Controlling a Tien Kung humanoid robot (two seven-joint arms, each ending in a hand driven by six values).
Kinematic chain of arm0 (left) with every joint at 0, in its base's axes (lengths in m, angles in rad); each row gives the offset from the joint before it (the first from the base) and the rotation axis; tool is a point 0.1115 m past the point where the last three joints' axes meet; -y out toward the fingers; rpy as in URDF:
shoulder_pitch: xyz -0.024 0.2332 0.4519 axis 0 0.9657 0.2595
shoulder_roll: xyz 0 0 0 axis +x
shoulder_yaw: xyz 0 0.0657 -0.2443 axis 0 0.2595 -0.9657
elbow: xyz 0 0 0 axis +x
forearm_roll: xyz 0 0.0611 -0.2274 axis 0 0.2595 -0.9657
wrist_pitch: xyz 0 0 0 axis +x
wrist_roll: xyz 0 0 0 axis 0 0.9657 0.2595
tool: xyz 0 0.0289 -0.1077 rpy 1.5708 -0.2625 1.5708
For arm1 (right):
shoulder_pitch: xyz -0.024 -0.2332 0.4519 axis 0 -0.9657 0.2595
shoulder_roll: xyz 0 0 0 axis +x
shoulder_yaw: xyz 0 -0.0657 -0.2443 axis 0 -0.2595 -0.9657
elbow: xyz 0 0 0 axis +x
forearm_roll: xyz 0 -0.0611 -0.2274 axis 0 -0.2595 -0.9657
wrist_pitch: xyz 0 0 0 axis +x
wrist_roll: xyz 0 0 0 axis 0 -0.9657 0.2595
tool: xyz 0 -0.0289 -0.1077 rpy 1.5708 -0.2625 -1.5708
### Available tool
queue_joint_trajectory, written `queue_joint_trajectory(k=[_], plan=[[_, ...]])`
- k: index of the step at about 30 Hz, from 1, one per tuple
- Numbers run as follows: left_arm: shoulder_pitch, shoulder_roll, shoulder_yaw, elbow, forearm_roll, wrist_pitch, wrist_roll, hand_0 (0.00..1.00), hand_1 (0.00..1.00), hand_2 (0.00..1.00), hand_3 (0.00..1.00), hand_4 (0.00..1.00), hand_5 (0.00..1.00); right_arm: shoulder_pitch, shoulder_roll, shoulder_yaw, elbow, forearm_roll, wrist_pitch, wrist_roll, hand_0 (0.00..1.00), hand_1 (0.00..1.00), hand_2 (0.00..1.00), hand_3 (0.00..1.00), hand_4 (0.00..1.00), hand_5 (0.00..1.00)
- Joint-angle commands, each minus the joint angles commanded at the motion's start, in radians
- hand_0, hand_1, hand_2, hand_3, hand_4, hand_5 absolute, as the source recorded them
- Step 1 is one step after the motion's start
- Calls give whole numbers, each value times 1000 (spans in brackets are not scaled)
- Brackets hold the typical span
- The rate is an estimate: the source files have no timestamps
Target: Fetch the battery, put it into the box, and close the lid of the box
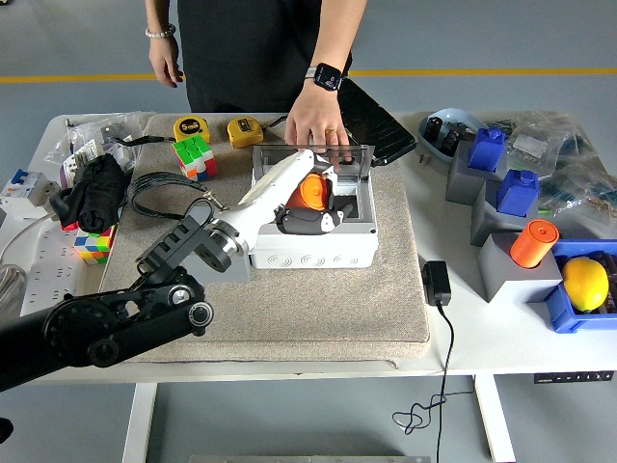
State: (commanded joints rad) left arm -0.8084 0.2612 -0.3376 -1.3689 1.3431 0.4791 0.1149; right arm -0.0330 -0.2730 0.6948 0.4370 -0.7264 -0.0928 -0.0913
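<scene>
This looks like a robot lab or workshop. A white table (501, 338) stands on a smooth grey floor (482, 39) with a yellow line (482, 72) painted across it behind the table. On the table lie work things: two yellow tape measures (217, 128) at its far side, blue bins (578, 309) of small parts on its right, a power strip (43, 280) on its left, and a grey mat (386, 289) in its middle.
</scene>
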Motion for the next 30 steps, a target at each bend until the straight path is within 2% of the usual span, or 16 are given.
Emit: queue_joint_trajectory(k=[5, 10, 16, 22, 23, 28, 29, 30], plan=[[-79, -64, 60, 65, 93, -13, 79, 215, 157, 150, 197, 304, 2, 3, 1, -8, -1, 6, 0, 0, 630, 668, 677, 582, 948, 453], [-142, -125, 115, 139, 122, -47, 158, 215, 157, 150, 197, 304, 2, 5, 1, -16, -1, 11, 0, 0, 630, 668, 677, 582, 948, 453], [-194, -184, 147, 234, 114, -65, 197, 215, 158, 150, 209, 310, 2, 8, 0, -20, -1, 14, 0, 0, 627, 667, 676, 582, 947, 451], [-237, -228, 178, 311, 71, -83, 226, 218, 158, 152, 226, 333, 2, 11, -3, -27, 3, 14, -1, 0, 629, 668, 677, 581, 946, 450], [-240, -232, 183, 322, 63, -85, 228, 222, 165, 164, 269, 635, 2, 12, -4, -28, 5, 13, -1, 0, 629, 667, 676, 581, 946, 450], [-246, -248, 206, 371, 10, -83, 222, 222, 165, 164, 269, 635, 2, 14, -4, -32, 8, 13, -2, -1, 629, 667, 676, 581, 946, 450], [-245, -249, 209, 376, 3, -82, 220, 237, 183, 186, 336, 875, 2, 14, -4, -32, 9, 13, -2, -1, 627, 668, 675, 581, 946, 449], [-245, -250, 213, 383, -9, -79, 215, 237, 183, 186, 336, 875, 2, 14, -4, -33, 9, 12, -2, -1, 627, 668, 675, 581, 946, 449]])
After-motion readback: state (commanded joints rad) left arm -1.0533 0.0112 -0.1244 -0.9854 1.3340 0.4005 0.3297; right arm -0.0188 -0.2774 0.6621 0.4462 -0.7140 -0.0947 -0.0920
